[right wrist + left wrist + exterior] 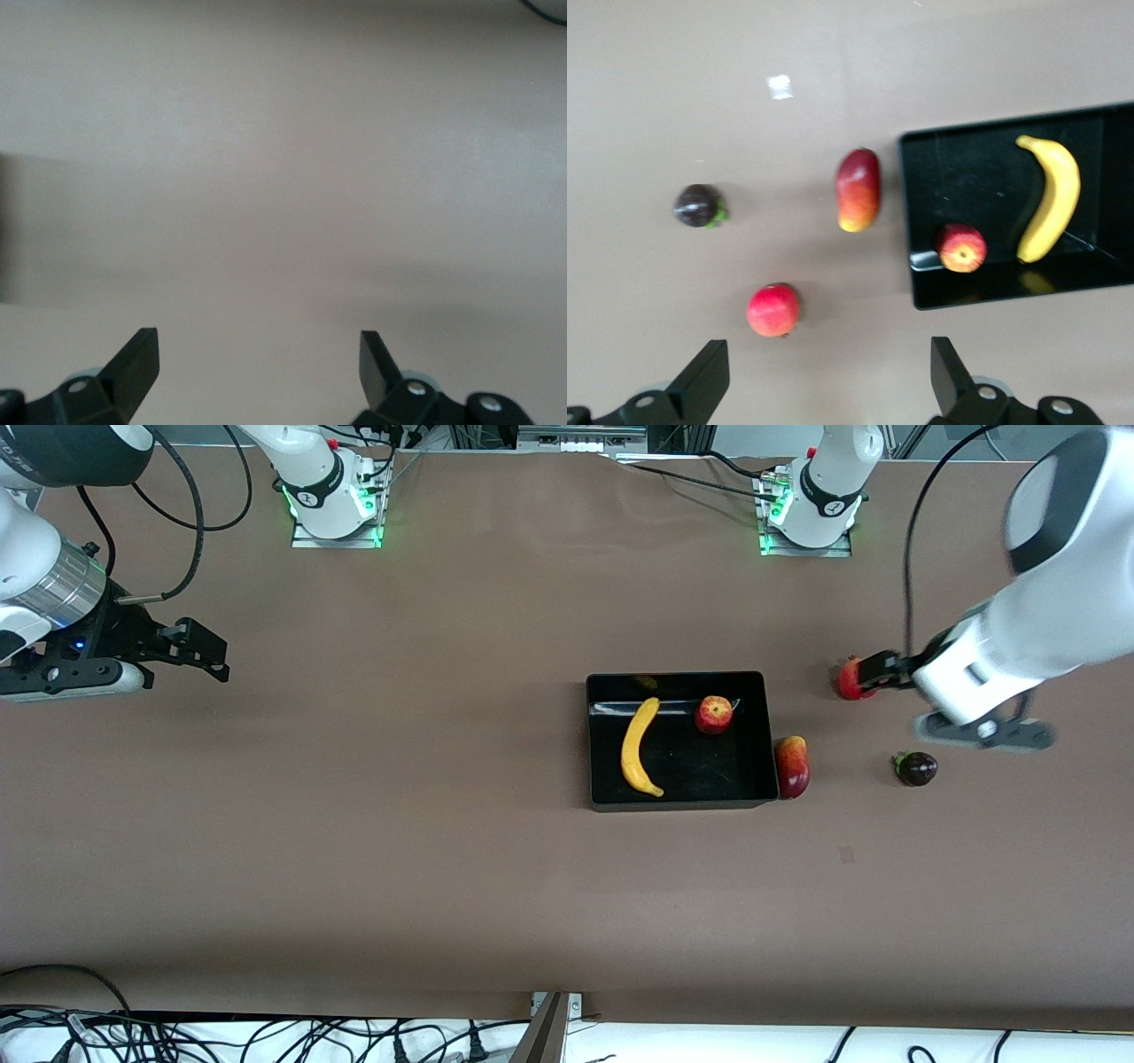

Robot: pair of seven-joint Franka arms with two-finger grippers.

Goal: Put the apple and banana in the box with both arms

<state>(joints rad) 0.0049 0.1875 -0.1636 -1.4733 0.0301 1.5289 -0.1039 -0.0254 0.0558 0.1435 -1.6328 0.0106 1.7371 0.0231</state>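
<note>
The black box (678,802) sits mid-table. The yellow banana (640,746) and the small streaky red apple (714,714) lie inside it, apart from each other. The left wrist view also shows the box (966,177), the banana (1051,197) and the apple (961,248). My left gripper (877,671) is open and empty (830,372), up over the table by an evenly red round fruit, toward the left arm's end. My right gripper (213,657) is open and empty (257,354), over bare table at the right arm's end.
A red-and-yellow mango-like fruit (792,766) (858,189) lies against the box's outer wall. The evenly red round fruit (849,682) (772,310) and a dark purple fruit (915,768) (698,205) lie toward the left arm's end.
</note>
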